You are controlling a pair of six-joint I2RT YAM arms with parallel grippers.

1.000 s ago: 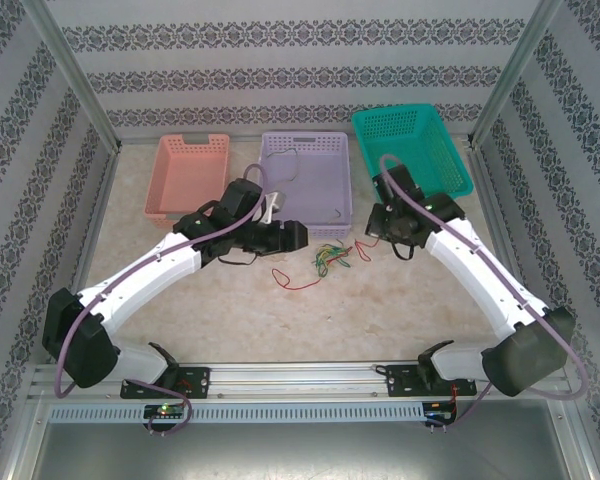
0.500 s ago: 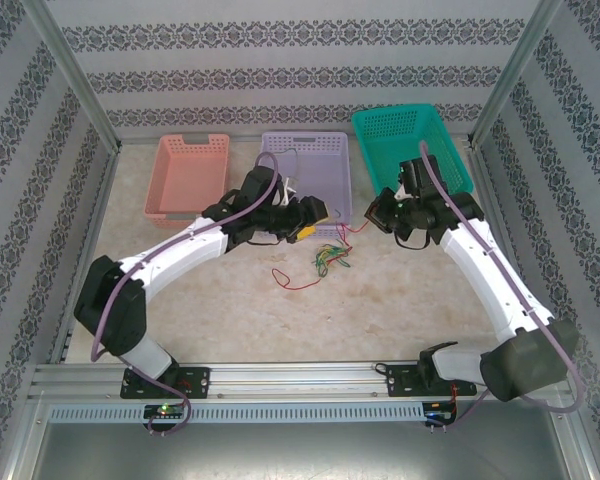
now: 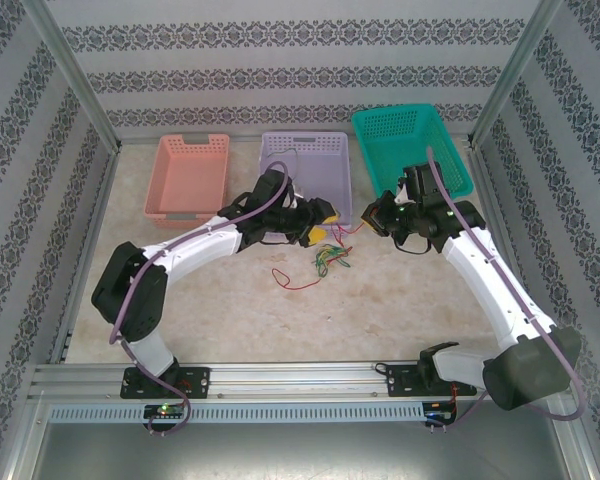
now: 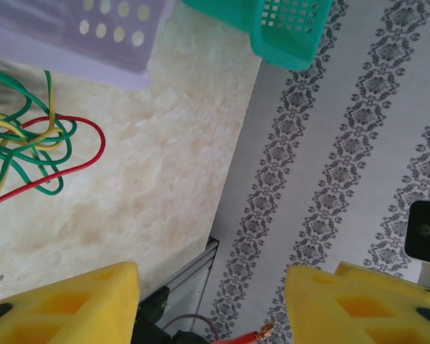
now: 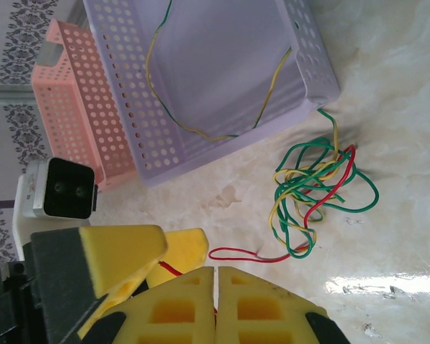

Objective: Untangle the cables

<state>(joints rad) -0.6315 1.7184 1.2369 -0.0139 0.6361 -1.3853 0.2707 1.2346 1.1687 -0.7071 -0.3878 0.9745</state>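
A tangle of green, yellow and red cables [image 3: 330,258] [image 4: 29,150] [image 5: 315,190] lies on the table in front of the lilac basket [image 3: 306,136]. My right gripper [image 3: 373,222] [image 5: 216,287] is shut on one red cable [image 3: 352,230] [image 5: 170,269], held above the table to the right of the tangle. The red cable's bare copper end [image 4: 261,332] pokes between the wide-apart yellow pads of my open left gripper [image 3: 320,222] [image 4: 211,287], which hovers close to the right gripper. A yellow-green cable [image 5: 201,132] lies inside the lilac basket [image 5: 222,154].
A pink basket [image 3: 190,150] [image 5: 79,100] stands at the back left, and a teal basket [image 3: 410,140] [image 4: 283,29] at the back right. A loose red loop [image 3: 292,282] [image 5: 251,253] trails from the tangle towards the near left. Patterned walls enclose the table.
My left arm has reached rightward until its gripper sits next to the right gripper. The right gripper has risen and moved slightly back with the red cable.
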